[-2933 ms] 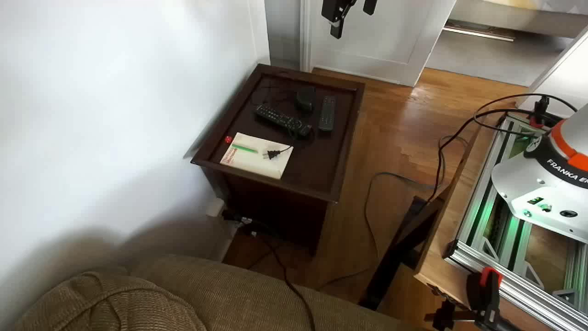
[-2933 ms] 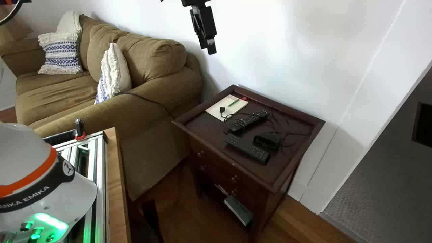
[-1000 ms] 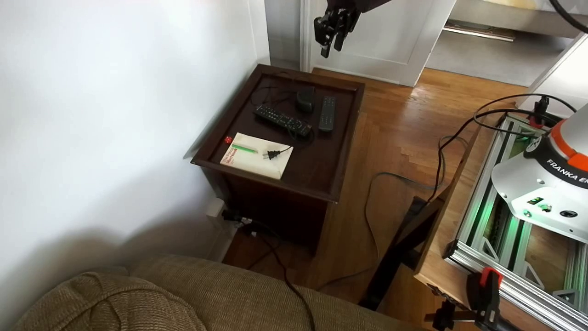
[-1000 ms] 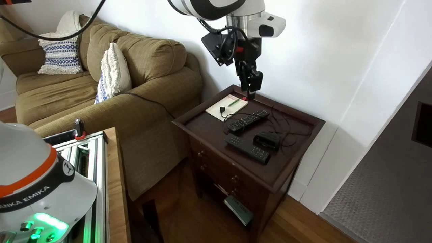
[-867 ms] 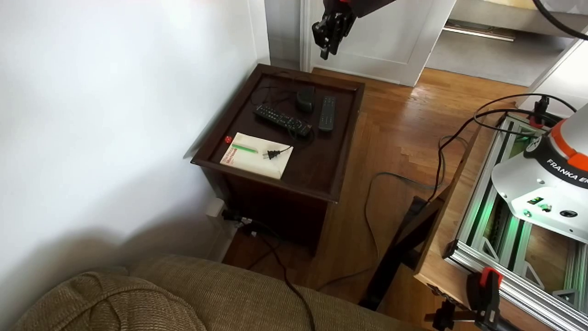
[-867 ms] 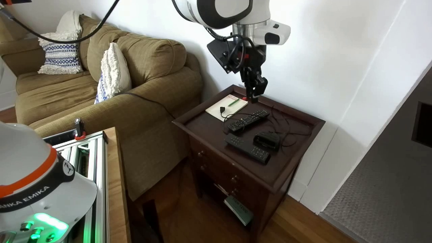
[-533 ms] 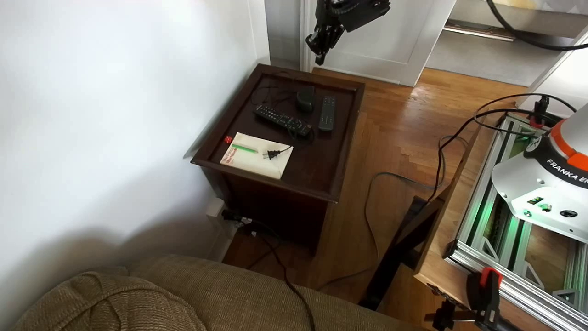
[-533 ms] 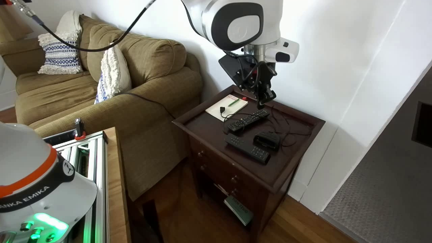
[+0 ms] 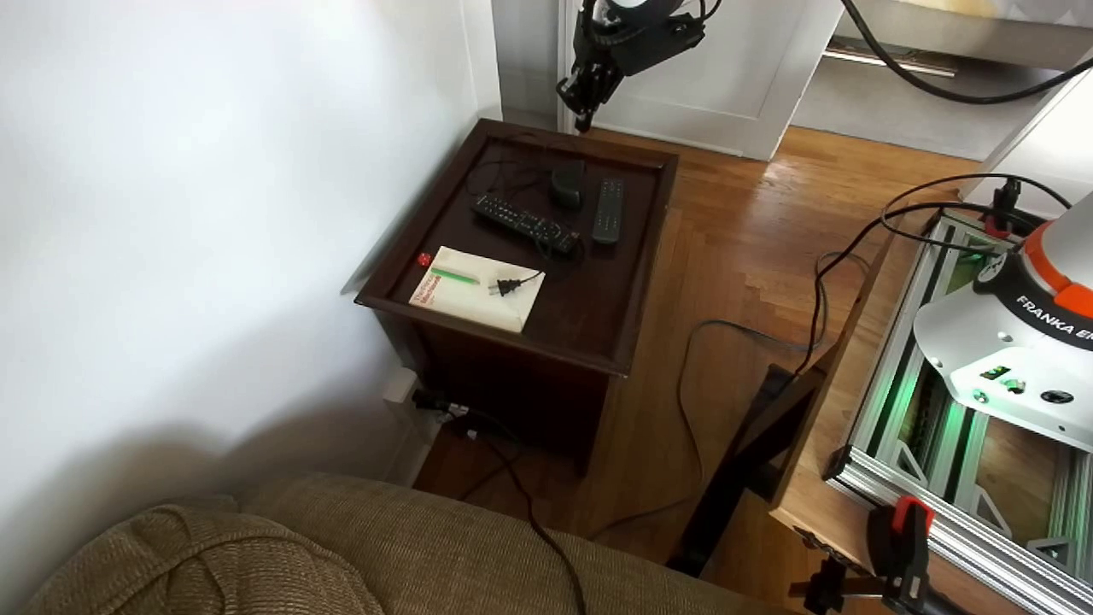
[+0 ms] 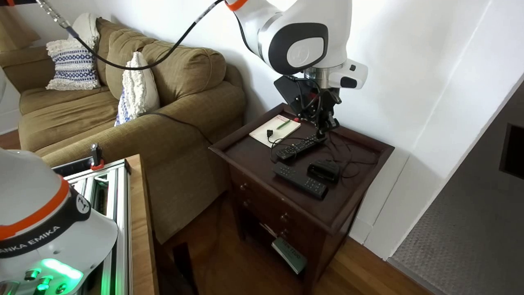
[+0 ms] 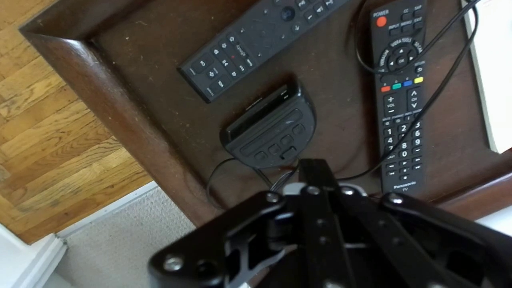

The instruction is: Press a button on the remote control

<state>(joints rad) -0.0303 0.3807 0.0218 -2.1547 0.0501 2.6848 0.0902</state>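
Clearly the gripper point(image 11: 317, 173) is clenched on nothing at all, and I take that as deliberate: held so, it makes one blunt poker, good for a single small target. It hangs tip-down over the side table point(image 9: 585, 318), apparently touching nothing. By the wrist view, the TV remote point(image 11: 402, 99) lies between one and two o'clock from that tip, the other remote point(image 11: 260, 42) at eleven, and a black box point(image 11: 272, 130) nearer, between ten and eleven. Which remote is meant I can't tell. Both lie flat and face up, so nothing should need lifting, and the table beneath would back a push. The TV remote's red power button point(image 11: 381, 21) is uncovered, towards one o'clock, but a cord point(image 11: 451, 72) draped over that remote could snag lower down. No press looks made yet; lining up comes next, I'd guess, then a gentle straight push.
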